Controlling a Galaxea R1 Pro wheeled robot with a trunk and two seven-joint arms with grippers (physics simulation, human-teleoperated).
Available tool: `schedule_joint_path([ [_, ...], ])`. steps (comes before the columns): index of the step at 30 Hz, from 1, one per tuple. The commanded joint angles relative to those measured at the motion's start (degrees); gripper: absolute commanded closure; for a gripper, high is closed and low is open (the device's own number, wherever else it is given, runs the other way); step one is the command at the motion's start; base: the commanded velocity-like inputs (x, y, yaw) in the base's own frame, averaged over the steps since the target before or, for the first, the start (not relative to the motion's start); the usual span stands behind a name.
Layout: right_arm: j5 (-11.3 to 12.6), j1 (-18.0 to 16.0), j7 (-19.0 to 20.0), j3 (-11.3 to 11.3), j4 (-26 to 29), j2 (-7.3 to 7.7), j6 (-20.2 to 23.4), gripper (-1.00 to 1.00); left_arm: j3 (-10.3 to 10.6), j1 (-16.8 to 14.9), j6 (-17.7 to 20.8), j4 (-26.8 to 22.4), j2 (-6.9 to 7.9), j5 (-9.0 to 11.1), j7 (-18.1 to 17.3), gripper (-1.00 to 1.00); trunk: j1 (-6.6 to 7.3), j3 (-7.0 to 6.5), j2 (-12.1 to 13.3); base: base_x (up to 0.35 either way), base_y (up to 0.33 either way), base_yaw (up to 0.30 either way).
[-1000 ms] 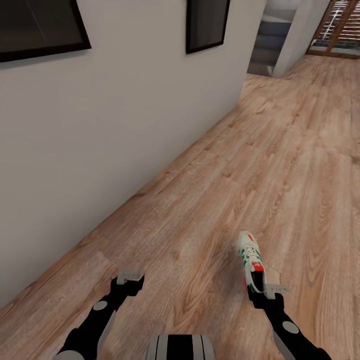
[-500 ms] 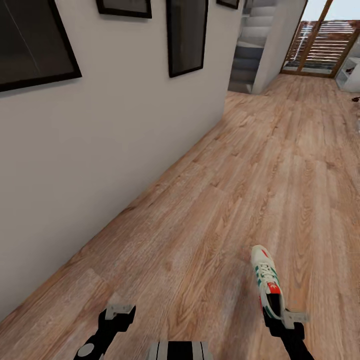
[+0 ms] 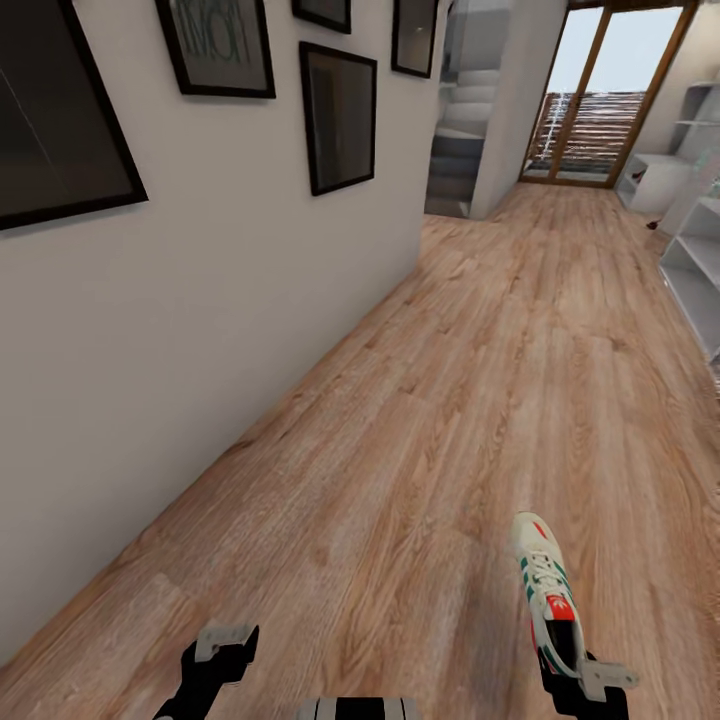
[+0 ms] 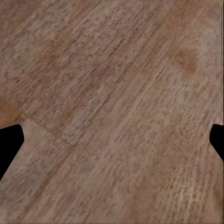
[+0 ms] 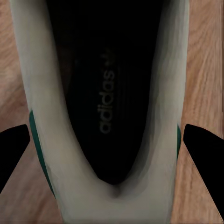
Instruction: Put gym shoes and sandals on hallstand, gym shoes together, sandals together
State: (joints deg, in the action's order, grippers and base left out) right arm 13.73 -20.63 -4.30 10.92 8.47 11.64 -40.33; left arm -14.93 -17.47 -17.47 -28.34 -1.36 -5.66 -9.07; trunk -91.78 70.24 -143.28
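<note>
Running ahead under both arms: wood-plank corridor floor point(image 3: 450, 400), hallstand point(image 3: 695, 265) showing far right. Right gripper point(image 3: 580, 680) clamping gym shoe point(image 3: 545, 590) at its stiff heel collar, likely light, toe hanging free; left gripper point(image 3: 215, 650) spread apart, carrying nothing.

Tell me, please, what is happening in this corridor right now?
The robot is carrying one gym shoe in its right gripper, held by the heel with the toe pointing ahead above the corridor floor. Its left gripper is open and empty. A pale shelving unit stands ahead along the right side.
</note>
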Motion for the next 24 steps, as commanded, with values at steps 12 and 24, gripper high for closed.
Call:
schedule_joint_path([
  [12, 0.14, -0.02, -0.44, 0.55, -0.11, -1.61, -0.1, 1.0, -0.45, -0.02, -0.57, 0.04, -0.06, -0.67, -0.36, -1.0, 1.87, -3.21, 3.25, 0.0, 0.0, -0.184],
  [24, -0.01, -0.01, -0.44, 0.54, -0.12, -3.01, -0.1, 1.0, -0.37, -0.02, -0.63, -0.07, -0.04, -0.6, -0.41, -1.0, 4.5, -5.94, 8.06, 0.0, 0.0, -0.267],
])
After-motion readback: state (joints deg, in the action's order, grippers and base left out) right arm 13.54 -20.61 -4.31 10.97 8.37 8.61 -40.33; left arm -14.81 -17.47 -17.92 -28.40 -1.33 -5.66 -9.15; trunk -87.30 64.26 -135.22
